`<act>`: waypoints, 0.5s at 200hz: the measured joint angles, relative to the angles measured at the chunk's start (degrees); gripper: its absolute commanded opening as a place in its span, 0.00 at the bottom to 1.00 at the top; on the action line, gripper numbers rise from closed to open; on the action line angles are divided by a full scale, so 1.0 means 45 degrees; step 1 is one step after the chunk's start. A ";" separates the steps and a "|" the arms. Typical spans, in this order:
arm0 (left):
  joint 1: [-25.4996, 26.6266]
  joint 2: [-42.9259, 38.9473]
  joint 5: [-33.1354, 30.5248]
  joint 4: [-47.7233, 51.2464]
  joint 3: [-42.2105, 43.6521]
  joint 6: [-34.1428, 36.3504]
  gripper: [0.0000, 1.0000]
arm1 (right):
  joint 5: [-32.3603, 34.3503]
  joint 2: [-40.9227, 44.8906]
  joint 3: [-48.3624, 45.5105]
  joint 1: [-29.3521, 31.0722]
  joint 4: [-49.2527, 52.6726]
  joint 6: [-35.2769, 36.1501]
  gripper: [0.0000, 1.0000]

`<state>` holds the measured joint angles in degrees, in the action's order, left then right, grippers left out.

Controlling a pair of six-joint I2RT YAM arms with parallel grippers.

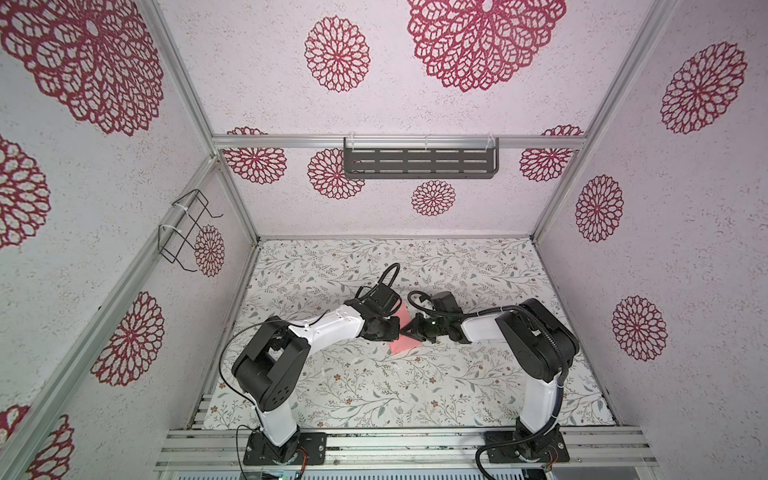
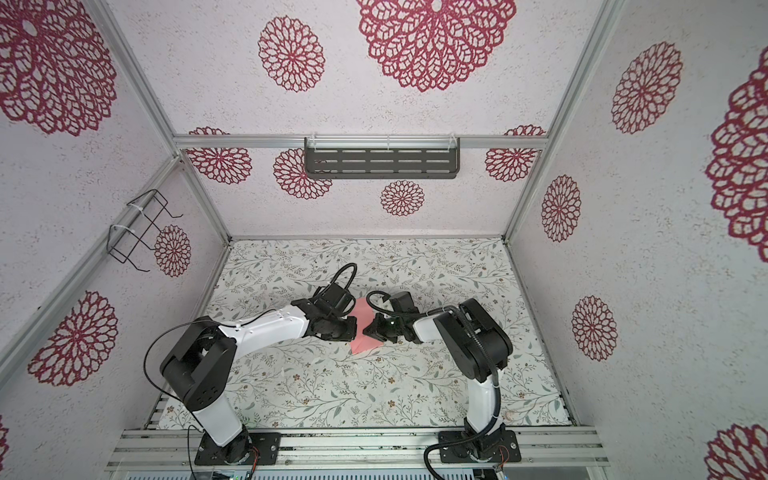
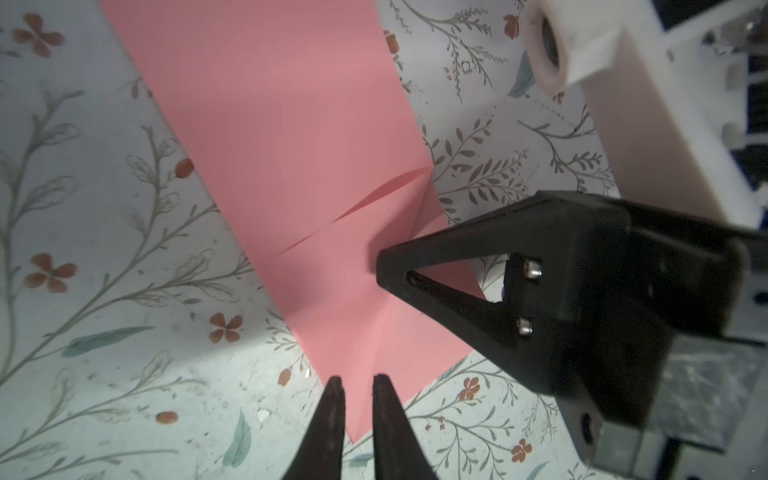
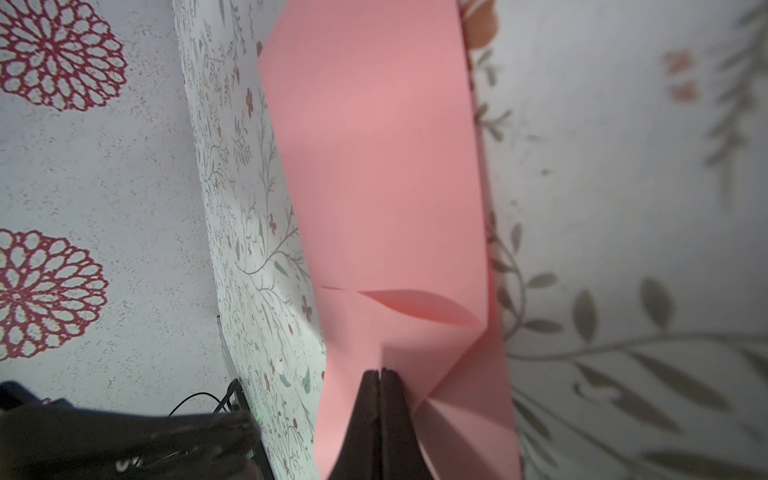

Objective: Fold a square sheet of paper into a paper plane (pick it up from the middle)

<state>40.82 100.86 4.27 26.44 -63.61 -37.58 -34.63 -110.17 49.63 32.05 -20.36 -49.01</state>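
The paper [image 1: 401, 348] [image 2: 363, 347] lies at the middle of the table [image 1: 374, 395], folded into a long strip whose long axis runs from the near side toward the far wall, slightly askew. The claws and wrists hide its middle part in both top views. In the left wrist view the paper [image 3: 291, 124] has flaps folded in at one end, their edges meeting in a slanted seam across the strip, and that end narrows to a corner just by the left claw [image 3: 357, 382]. One flap edge bulges up a little in the right wrist view [image 4: 374, 166]. The table is covered with a pale print of grey sprigs and small rust flowers. White textured walls [image 1: 685, 249] with crimson flower medallions close it in on an aluminium frame, with a dark slotted shelf [image 1: 419, 163] on the back wall and a wire rack [image 1: 187, 228] on the left wall. Both arms rise from bases at the near edge, bend at the elbow and reach inward, so the claws nearly meet tip to tip over the paper. The left claw [image 1: 395, 328] has its jaws a little apart above the paper, with nothing pinched. The right claw [image 3: 384, 268] [image 4: 380, 372] has its jaws pressed together, and its tip rests on the paper by the flaps.
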 measured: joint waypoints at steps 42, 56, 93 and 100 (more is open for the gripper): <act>0.0646 0.0505 -0.0661 -0.0219 -0.0369 0.0874 0.12 | -0.0083 -0.0029 0.0092 -0.0034 0.0160 -0.0151 0.01; 0.0806 0.0889 -0.0821 -0.0238 -0.0568 0.1112 0.10 | -0.0141 -0.0058 0.0107 -0.0053 0.0160 -0.0165 0.01; 0.0981 0.1438 -0.0899 -0.0233 -0.0690 0.1501 0.08 | -0.0262 -0.0092 0.0117 -0.0102 0.0141 -0.0257 0.01; 0.0981 0.1496 -0.0903 -0.0228 -0.0695 0.1554 0.08 | -0.0272 -0.0102 0.0117 -0.0102 0.0141 -0.0267 0.01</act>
<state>45.23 107.59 0.21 25.41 -66.74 -30.59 -35.86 -110.63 50.15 31.59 -19.73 -50.22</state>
